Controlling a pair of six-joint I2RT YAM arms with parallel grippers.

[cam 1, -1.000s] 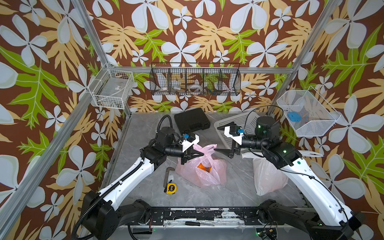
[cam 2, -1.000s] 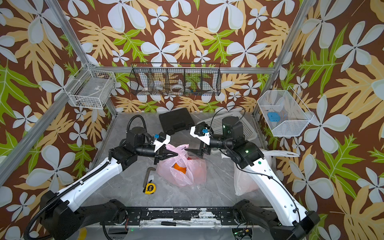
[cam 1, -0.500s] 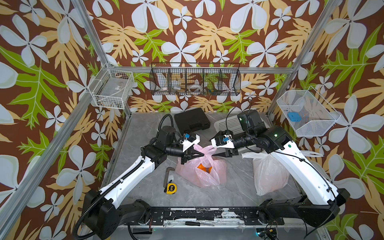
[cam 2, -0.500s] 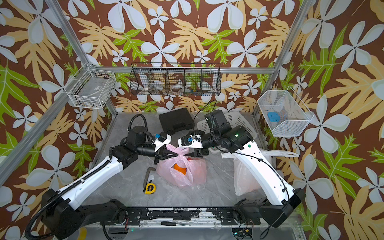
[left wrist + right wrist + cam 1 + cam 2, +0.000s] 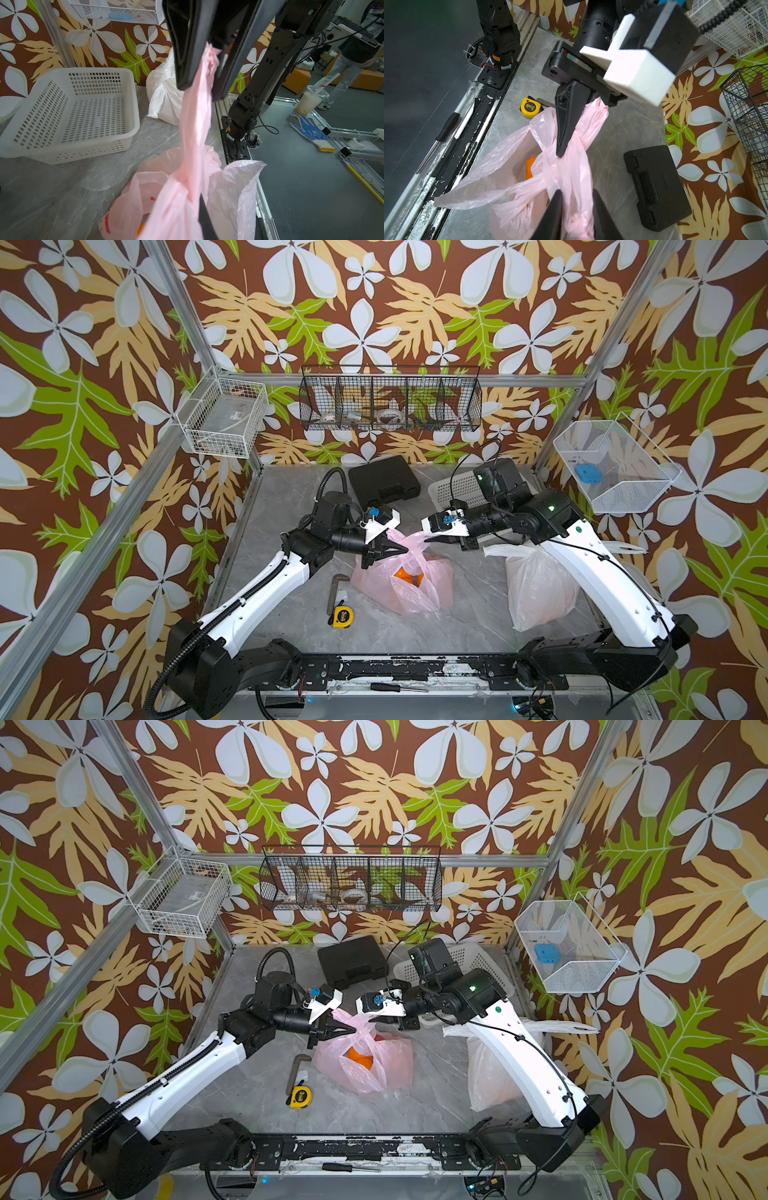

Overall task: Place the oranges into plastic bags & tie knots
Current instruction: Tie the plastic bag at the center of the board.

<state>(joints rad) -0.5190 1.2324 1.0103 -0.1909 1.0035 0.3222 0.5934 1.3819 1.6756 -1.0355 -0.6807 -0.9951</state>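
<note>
The translucent pink plastic bag (image 5: 419, 593) sits in the middle of the grey marbled worktop (image 5: 469, 614), and bright orange round fruits (image 5: 404, 575) show inside its open mouth. The left claw (image 5: 402, 549) is clamped on one handle strip (image 5: 592, 114) of this bag. The right claw (image 5: 428, 538) pinches the other strip (image 5: 578, 209), the plastic filling the narrow gap between its fingers (image 5: 556, 212).

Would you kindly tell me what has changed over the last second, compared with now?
The right tool swung from near the white basket toward the left tool and closed from wide open around the pink bag's second handle. The left tool stayed shut on the first handle. The bag, its oranges and the white bag did not visibly move.
</note>
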